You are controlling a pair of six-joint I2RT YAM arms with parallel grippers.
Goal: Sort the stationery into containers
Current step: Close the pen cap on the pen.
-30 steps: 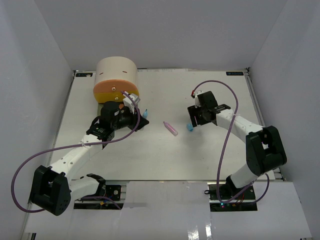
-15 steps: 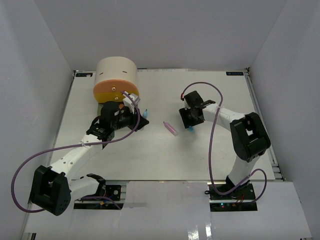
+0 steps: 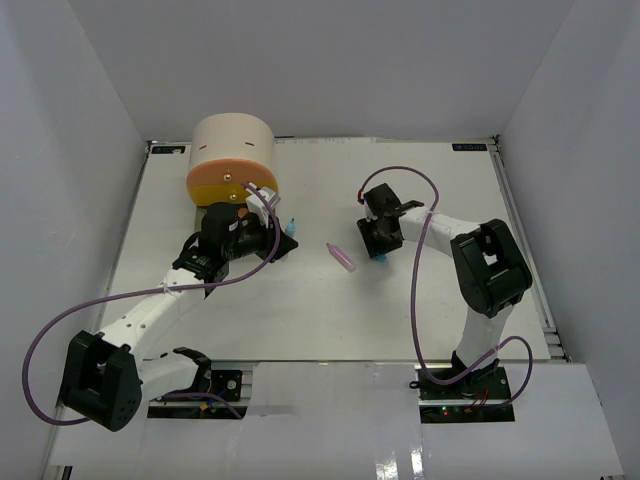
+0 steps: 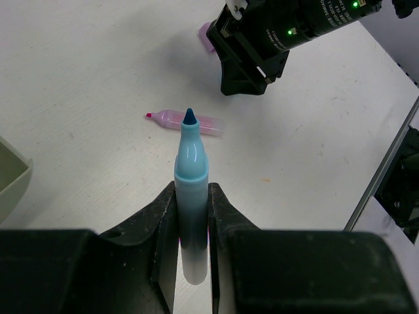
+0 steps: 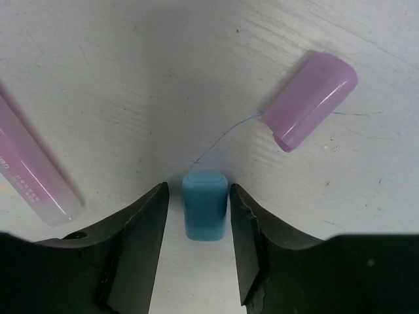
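Observation:
My left gripper [image 3: 283, 238] is shut on an uncapped blue marker [image 4: 191, 176] and holds it above the table, in front of the beige cabinet [image 3: 232, 150] with its orange drawer [image 3: 222, 185]. My right gripper [image 5: 200, 196] is open and low on the table. Its jaws stand on either side of a small blue cap [image 5: 205, 205] without touching it. A pink marker [image 3: 341, 257] lies on the table between the two grippers. A purple-pink cap [image 5: 311, 99] lies just beyond the blue cap.
A grey-green drawer corner [image 4: 10, 180] shows at the left edge of the left wrist view. The right gripper's black body [image 4: 252, 55] sits beyond the pink marker [image 4: 186, 122]. White walls enclose the table on three sides.
My right gripper has moved left and down over the blue cap, which now sits between its open jaws. The left arm and its blue marker have not moved.

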